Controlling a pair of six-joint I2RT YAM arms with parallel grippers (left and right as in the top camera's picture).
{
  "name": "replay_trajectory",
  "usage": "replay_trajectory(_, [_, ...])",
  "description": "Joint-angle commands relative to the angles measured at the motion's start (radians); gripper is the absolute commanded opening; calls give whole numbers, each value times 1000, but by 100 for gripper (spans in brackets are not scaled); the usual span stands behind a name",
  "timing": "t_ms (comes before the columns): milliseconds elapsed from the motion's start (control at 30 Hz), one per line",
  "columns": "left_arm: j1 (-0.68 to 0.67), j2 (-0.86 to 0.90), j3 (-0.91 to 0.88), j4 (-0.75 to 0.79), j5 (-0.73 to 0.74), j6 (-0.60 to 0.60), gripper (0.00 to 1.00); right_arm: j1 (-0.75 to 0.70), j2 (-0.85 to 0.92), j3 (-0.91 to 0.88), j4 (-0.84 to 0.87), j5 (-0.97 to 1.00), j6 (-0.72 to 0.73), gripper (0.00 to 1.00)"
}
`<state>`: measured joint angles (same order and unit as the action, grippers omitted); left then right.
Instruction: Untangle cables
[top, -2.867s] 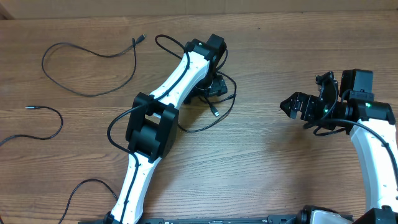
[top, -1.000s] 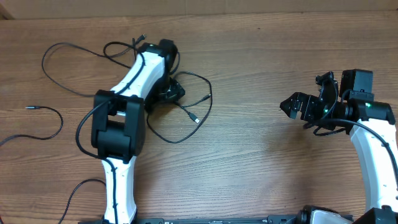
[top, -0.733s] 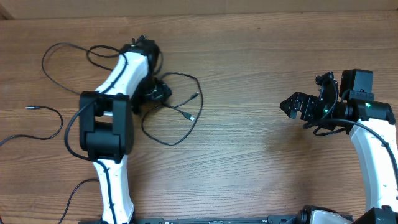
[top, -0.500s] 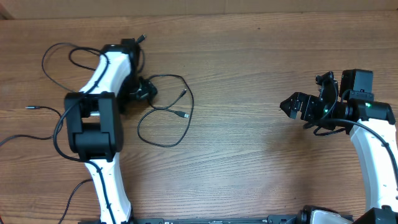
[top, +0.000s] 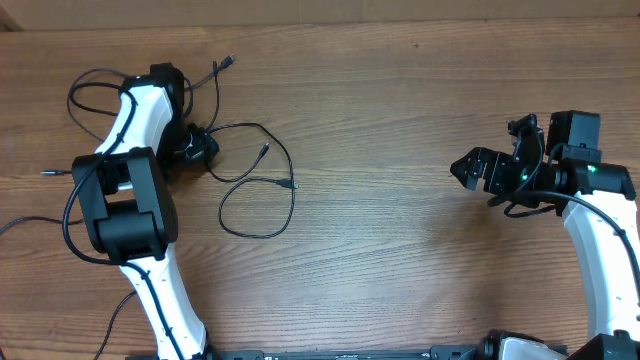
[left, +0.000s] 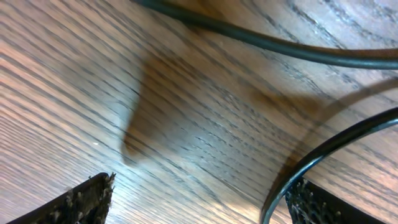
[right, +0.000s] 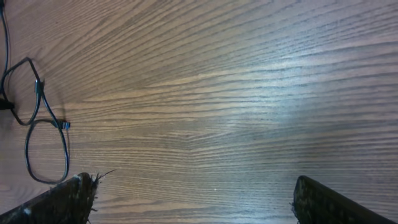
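Thin black cables (left: 261, 41) lie in loose crossing loops with small plug ends; left gripper (left: 199, 196) and right gripper (right: 193, 190) gape apart

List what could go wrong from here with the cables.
1. In the left wrist view the looped cable curves right beside one finger of the open left gripper. Closing or moving could snag and drag it.
2. The left arm lies over the upper-left cable. A sweep may pull that cable onto the loop.
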<state>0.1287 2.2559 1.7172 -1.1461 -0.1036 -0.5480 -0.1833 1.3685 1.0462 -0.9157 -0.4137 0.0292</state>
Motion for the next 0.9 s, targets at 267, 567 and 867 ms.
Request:
replay_trajectory(267, [-46,-260,-92,27,-79,164,99,-2,3,0,9,21,-4,100])
replay_trajectory(567, [-168,-532,-92,-40,-78,259,100,-1,2,1,9,16,-4,99])
replay_trajectory(867, [-407,-665,-92,-142,-71,361,100,61,-23,136,-71,158,22,100])
